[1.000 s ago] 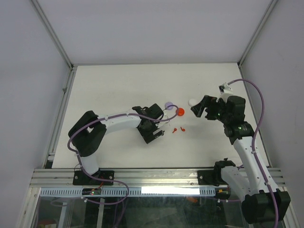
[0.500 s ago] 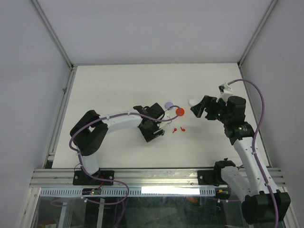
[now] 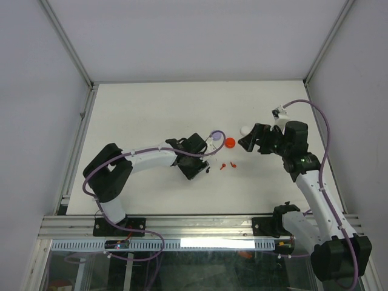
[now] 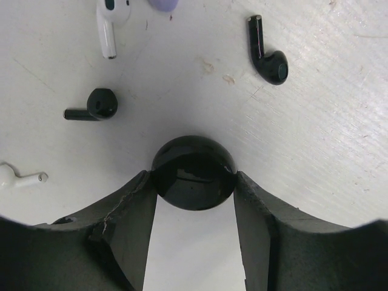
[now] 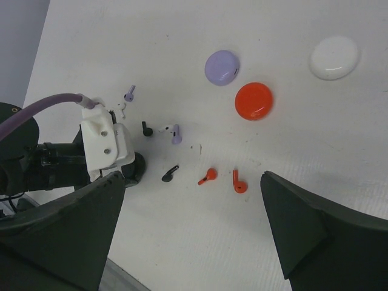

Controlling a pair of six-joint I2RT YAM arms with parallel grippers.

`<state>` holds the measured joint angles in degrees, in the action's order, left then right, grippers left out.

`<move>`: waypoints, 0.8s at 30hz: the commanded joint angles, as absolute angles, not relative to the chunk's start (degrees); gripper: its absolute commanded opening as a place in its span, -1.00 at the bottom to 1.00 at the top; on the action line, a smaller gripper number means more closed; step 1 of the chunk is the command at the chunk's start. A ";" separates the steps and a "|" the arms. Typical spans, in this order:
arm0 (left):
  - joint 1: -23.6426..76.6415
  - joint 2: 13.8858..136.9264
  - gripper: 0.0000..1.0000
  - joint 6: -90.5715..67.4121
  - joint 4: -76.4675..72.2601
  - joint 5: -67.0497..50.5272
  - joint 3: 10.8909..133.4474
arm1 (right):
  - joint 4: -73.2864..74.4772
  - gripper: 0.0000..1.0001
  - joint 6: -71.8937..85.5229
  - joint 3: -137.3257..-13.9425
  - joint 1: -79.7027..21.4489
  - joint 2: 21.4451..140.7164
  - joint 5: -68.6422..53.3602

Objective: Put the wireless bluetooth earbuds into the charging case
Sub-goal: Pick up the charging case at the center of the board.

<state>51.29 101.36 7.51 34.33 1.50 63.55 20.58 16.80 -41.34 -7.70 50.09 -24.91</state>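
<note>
My left gripper (image 4: 193, 182) is shut on a round glossy black charging case (image 4: 194, 173), both fingers touching its sides as it rests on the white table. Just beyond it lie two black earbuds (image 4: 270, 57) (image 4: 97, 106) and two white ones (image 4: 112, 18) (image 4: 18, 177). In the top view the left gripper (image 3: 200, 170) sits left of two red earbuds (image 3: 228, 165). My right gripper (image 3: 251, 140) hovers open, high above the table. In its wrist view the red earbuds (image 5: 208, 176) (image 5: 238, 182) lie between its wide-apart fingers, with a lavender-tipped earbud (image 5: 173, 132) farther off.
Three closed round cases lie at the back of the group: lavender (image 5: 222, 66), red (image 5: 253, 101) and white (image 5: 333, 57). A small lavender earbud (image 5: 129, 93) lies near the left arm's white camera mount (image 5: 103, 142). The table's near edge (image 5: 79, 254) is close by.
My left gripper has barely moved and its jaws have closed in onto the black case. My right arm has shifted slightly left, still open.
</note>
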 commanded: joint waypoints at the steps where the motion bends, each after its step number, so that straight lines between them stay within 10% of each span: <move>1: 51.24 95.31 -0.14 1.72 26.85 3.17 60.83 | 18.21 0.99 16.30 -42.47 -10.29 51.66 -27.85; 24: 53.09 71.83 -0.18 5.24 -3.90 -1.29 41.11 | 22.45 0.87 21.91 -56.22 -30.38 75.35 -26.38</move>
